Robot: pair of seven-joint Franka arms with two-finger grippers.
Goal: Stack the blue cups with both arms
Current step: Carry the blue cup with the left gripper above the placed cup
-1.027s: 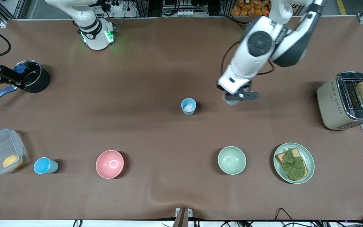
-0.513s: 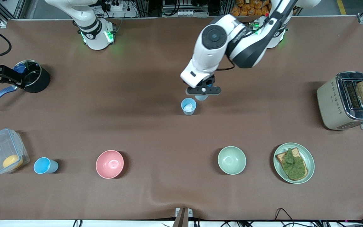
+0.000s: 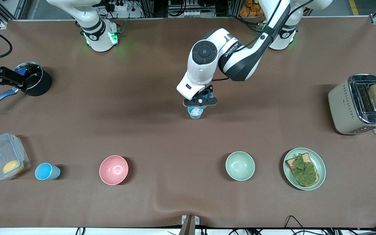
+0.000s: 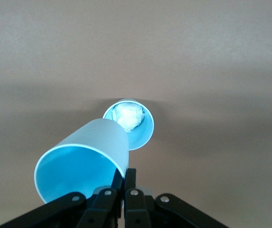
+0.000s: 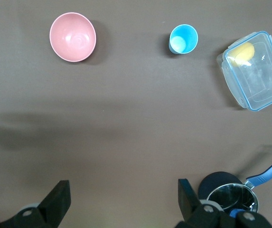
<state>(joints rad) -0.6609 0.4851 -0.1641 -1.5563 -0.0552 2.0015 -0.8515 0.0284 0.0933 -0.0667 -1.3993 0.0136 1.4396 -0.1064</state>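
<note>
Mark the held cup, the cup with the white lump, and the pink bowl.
held blue cup (image 4: pixel 81 164): left wrist view, inner wall.
cup with the white lump (image 4: pixel 143 133): left wrist view, inner wall.
pink bowl (image 3: pixel 113 169): front view, inside bottom.

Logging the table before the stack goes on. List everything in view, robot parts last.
Light-blue plastic cups: three. One holding a white lump mid-table; one in the left gripper over it; one sky-blue beside the clear box.
Pink bowl: one, nearer the camera.
Pale green bowl: one, beside the plate.
Green plate with toast and greens: one.
Clear plastic box with a yellow lump: one, right arm's end.
Black pot: one, right arm's end.
Beige toaster with bread: one, left arm's end.
Left gripper: shut on the cup's rim.
Right gripper: open, waiting near the pot.
</note>
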